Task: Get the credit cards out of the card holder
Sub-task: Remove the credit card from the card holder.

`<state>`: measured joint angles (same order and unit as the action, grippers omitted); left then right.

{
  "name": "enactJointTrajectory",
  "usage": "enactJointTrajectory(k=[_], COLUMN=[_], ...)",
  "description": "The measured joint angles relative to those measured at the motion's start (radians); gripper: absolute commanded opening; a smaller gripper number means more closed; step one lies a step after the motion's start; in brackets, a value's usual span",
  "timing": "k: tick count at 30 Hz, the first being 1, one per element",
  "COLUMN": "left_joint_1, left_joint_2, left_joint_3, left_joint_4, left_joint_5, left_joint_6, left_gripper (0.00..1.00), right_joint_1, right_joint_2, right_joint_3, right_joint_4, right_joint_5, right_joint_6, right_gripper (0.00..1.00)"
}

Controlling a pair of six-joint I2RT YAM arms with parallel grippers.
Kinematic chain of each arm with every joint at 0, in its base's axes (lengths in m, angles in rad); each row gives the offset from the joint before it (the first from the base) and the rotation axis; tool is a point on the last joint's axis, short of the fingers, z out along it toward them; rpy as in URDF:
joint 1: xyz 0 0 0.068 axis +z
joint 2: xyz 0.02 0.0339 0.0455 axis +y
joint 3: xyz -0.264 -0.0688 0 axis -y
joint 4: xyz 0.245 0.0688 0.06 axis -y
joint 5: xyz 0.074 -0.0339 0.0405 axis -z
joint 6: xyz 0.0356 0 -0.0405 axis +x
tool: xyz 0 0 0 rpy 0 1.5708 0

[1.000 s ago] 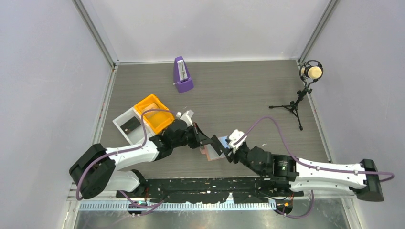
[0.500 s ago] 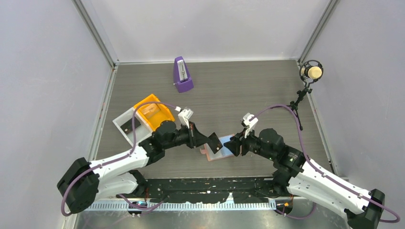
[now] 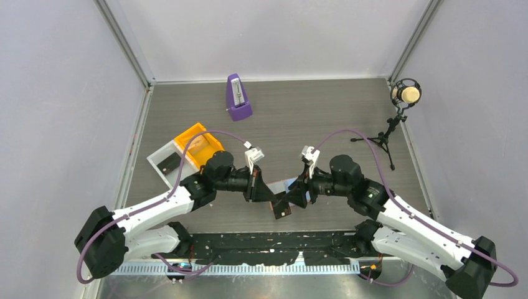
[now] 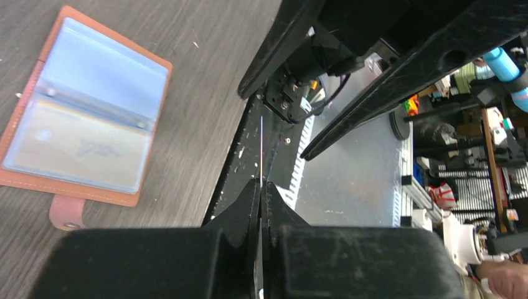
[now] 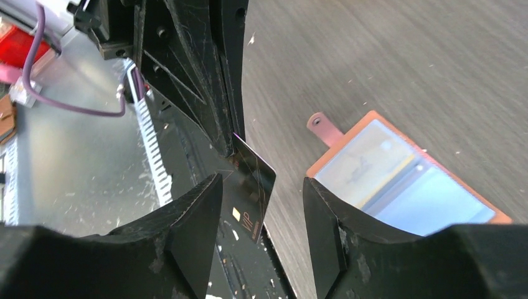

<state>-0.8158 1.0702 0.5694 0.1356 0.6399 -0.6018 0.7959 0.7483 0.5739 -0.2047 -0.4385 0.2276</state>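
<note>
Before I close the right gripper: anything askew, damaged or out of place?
Nothing spilled or damaged. Only the thin dark grey-black card looks askew: the left gripper pinches it near one corner, so it hangs tilted between the open fingers of the right gripper. The salmon-tan leather-like card holder lies open, flat on the grey table.

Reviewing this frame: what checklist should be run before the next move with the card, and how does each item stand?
1. left gripper shut on the credit card: ok.
2. right gripper open: ok.
3. Card lined up between the right gripper's fingers, right wrist view: ok.
4. Card deep enough between them for a grip: cannot tell.
5. card holder lying open on the table, apart from both grippers: ok.
6. More cards left in the holder: cannot tell.
</note>
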Motion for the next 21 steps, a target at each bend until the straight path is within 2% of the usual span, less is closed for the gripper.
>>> enactJointTrajectory(k=[6,8,9,11,15,18,19,20,21], left_joint_1=[0.000,0.000,0.000,0.000,0.001,0.011,0.017,0.023,0.029], left_joint_2=[0.004,0.004,0.004,0.004,0.003,-0.009,-0.016,-0.023,-0.031], left_joint_3=[0.000,0.000,0.000,0.000,0.001,0.001,0.001,0.001,0.001], left_joint_4=[-0.023,-0.026,-0.028,-0.037,-0.049,-0.059,-0.061,-0.062,-0.062], left_joint_5=[0.070,0.081,0.086,0.099,0.104,0.098,0.097,0.096,0.096], left_joint_6=[0.014,0.017,0.019,0.028,0.037,0.038,0.037,0.037,0.037], left_gripper=[0.00,0.00,0.00,0.02,0.05,0.00,0.00,0.00,0.00], right_joint_1=[-0.002,-0.002,-0.002,-0.002,-0.002,-0.002,-0.002,-0.002,-0.002], right_joint_2=[0.077,0.081,0.084,0.090,0.097,0.098,0.101,0.103,0.105], right_joint_3=[0.004,0.004,0.004,0.003,-0.013,-0.024,-0.025,-0.026,-0.027], right_joint_4=[0.034,0.048,0.063,0.087,0.132,0.154,0.160,0.167,0.174], right_joint_5=[-0.105,-0.120,-0.132,-0.151,-0.182,-0.195,-0.198,-0.201,-0.204], right_joint_6=[-0.004,0.000,0.002,0.006,0.034,0.050,0.056,0.060,0.064], right_gripper=[0.41,0.28,0.18,0.07,0.05,0.05,0.07,0.18,0.23])
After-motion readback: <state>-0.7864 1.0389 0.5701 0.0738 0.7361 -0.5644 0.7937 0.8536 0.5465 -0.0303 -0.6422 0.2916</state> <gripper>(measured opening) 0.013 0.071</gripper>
